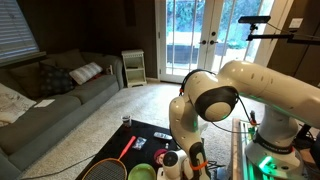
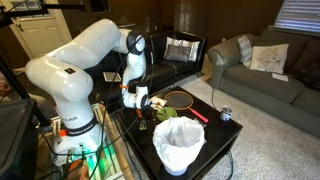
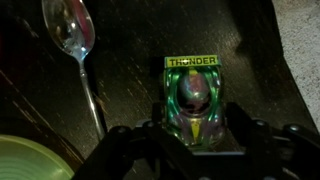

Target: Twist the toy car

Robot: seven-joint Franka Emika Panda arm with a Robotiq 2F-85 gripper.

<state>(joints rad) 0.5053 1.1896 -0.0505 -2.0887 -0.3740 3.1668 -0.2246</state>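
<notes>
In the wrist view a shiny green toy car with a yellow "THUNDER" spoiler stands on the dark table. My gripper reaches down over its near end, one black finger against each side of the body, shut on it. In both exterior views the gripper is low at the table and in the first the car is out of shot.
A metal spoon lies left of the car and a green plate is at the lower left. A red racket, a cup and a white lined bin share the black table. A grey sofa stands beyond.
</notes>
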